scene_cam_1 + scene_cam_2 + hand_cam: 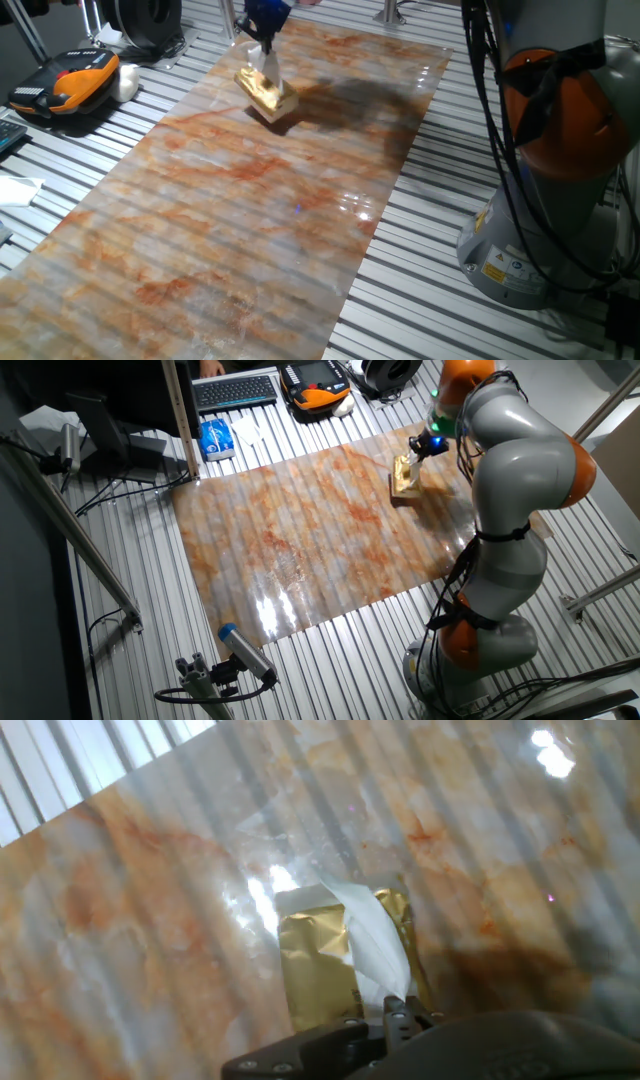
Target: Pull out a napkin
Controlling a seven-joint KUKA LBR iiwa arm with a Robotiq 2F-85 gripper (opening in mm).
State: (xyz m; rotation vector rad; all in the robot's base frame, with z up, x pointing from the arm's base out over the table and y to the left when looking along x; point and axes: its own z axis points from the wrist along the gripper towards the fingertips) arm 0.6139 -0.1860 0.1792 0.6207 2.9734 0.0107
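Note:
A small shiny gold napkin box (pixel 265 95) hangs by its napkin just above the marbled mat near its far end; it also shows in the other fixed view (pixel 404 482) and in the hand view (pixel 322 968). A white napkin (pixel 375 945) rises out of the box's top slot as a stretched strip, also seen in both fixed views (pixel 265 66). My gripper (pixel 262 40) hangs right above the box and is shut on the napkin's upper end; in the hand view the fingertips (pixel 397 1012) pinch the strip. The gripper also shows in the other fixed view (pixel 424 448).
The marbled mat (pixel 250 220) covers a slatted metal table. An orange and black device (pixel 68 82) lies at the far left, a keyboard (pixel 235 390) and a blue packet (pixel 215 438) beyond the mat. The arm's base (pixel 545 200) stands at the right.

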